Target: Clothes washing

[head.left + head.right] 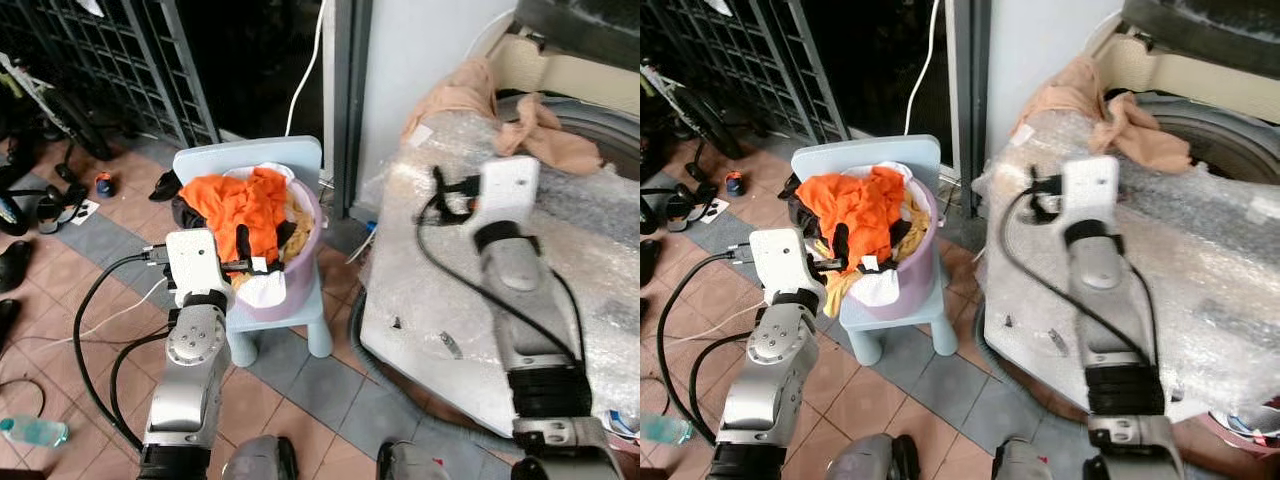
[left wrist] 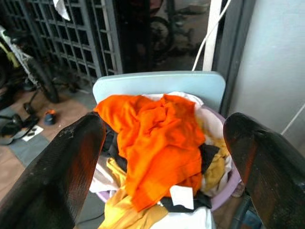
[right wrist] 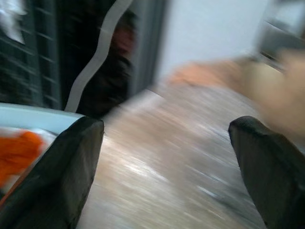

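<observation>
1. Your two silver arms were nearest to the camera and among the largest things in view, the left one reaching toward the basket and the right one raised over the washer.
2. Largest of all was the washing machine (image 1: 560, 250), wrapped in bubble film, on the robot's right; a peach cloth (image 1: 545, 135) lay over its top edge, beside the drum opening.
3. On the robot's left stood a pale blue chair (image 1: 300, 165), and on its seat the purple laundry basket (image 1: 300, 270), heaped full.
4. On top of the heap lay the orange garment (image 2: 157, 138), with yellow, black and white pieces under it.
5. Your left gripper (image 2: 164, 157) stood just before the basket with its fingers wide apart and nothing between them.
6. Your right gripper (image 3: 167, 167) hung over the film-covered top, its fingers also apart and empty; that wrist picture was blurred.
7. I judge that the step in hand was to take clothes out of the basket, and most of the task was not yet done.
8. The next move called for you to bring the right gripper to the peach cloth by the drum.
</observation>
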Controlling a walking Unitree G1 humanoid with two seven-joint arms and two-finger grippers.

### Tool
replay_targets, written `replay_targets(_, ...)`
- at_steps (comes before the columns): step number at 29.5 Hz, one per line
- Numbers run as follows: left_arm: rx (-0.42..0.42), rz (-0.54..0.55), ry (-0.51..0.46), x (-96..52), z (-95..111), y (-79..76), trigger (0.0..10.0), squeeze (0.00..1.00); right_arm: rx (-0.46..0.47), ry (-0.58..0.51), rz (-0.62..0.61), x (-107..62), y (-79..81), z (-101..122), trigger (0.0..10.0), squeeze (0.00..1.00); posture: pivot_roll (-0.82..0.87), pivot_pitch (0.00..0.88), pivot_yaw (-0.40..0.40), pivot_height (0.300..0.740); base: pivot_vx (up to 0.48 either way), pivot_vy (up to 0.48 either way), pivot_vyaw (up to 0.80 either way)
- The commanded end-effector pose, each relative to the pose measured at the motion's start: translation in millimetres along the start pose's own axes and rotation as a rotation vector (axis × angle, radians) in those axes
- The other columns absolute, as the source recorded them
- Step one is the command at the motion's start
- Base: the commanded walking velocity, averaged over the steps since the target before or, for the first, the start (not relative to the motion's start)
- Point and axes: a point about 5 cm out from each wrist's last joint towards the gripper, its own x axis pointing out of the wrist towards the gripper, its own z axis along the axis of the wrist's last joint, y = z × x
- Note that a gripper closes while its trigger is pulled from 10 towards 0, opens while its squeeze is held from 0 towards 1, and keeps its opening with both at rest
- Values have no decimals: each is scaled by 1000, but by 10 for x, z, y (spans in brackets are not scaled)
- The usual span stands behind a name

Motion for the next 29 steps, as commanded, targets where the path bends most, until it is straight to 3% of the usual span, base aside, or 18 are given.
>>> replay_targets(1,3,-5,2,25,8,12,10000,0,39,-7,188,-34,247,26,10000,1000,-40,77,115,740,0,0,0)
replay_targets(3,6,-11,-4,52,26,-5,10000,0,39,-20,298,-60,373,50,10000,1000,-41,73,117,740,0,0,0)
replay_targets(7,4,-11,-20,82,70,-31,10000,0,5,-30,216,46,288,100,10000,1000,-41,76,117,740,0,0,0)
replay_targets(9,4,-9,-28,87,96,-40,10000,0,-48,-5,86,157,101,92,10000,1000,-34,86,110,740,0,0,0)
replay_targets(10,4,-9,-28,87,96,-40,10000,0,-48,-5,86,157,101,92,10000,1000,-34,86,110,740,0,0,0)
replay_targets(11,6,-5,-34,81,116,-35,10000,0,-65,8,-39,223,-81,108,10000,1000,-20,92,102,740,0,0,0)
replay_targets(15,9,16,-36,62,115,21,10000,0,-61,8,-255,263,-421,175,10000,1000,-23,103,94,740,0,0,0)
replay_targets(20,8,22,-22,42,72,26,10000,0,-106,27,-366,244,-546,167,10000,1000,-27,101,92,740,0,0,0)
replay_targets(22,7,18,-23,50,83,3,10000,0,-206,5,-450,196,-635,228,10000,1000,-27,99,94,740,0,0,0)
replay_targets(26,4,13,-15,45,64,-1,10000,0,-271,-99,-433,185,-574,398,10000,1000,-33,97,101,740,0,0,0)
replay_targets(27,2,9,-9,38,50,-3,10000,0,-264,-164,-380,183,-452,493,10000,1000,-34,96,103,740,0,0,0)
replay_targets(29,-1,5,-5,33,45,-9,10000,0,-223,-191,-291,175,-290,520,10000,1000,-31,94,99,740,0,0,0)
